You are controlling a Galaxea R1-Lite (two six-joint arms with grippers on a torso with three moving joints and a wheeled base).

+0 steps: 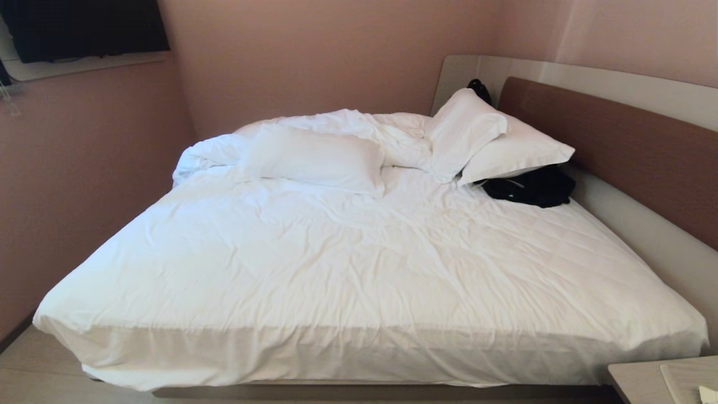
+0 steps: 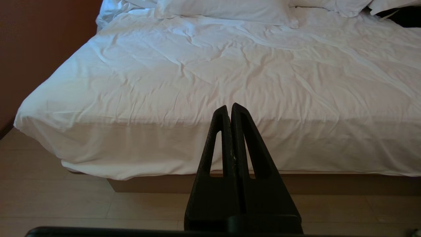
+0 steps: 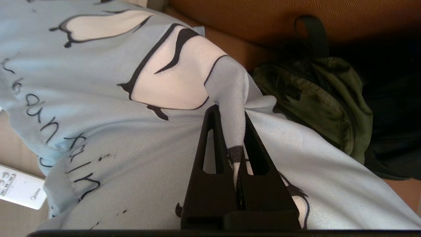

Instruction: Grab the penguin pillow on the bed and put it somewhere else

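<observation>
The penguin pillow (image 3: pixel 98 131), pale blue with black-and-white penguins and dark script, fills the right wrist view. My right gripper (image 3: pixel 230 113) is shut on a bunched fold of its cover, which stands up between the two fingers. The pillow does not show in the head view, and neither arm does. The bed (image 1: pixel 359 269) spreads across the head view with a rumpled white duvet and bears no penguin pillow. My left gripper (image 2: pixel 230 107) is shut and empty, hanging above the floor before the bed's (image 2: pixel 230 65) near edge.
Beside the pillow sit a dark green bag (image 3: pixel 322 98) and a white remote control (image 3: pixel 19 191). On the bed are white pillows (image 1: pixel 320 157) (image 1: pixel 482 140) and a black bag (image 1: pixel 533 188). A nightstand corner (image 1: pixel 639 381) is near right.
</observation>
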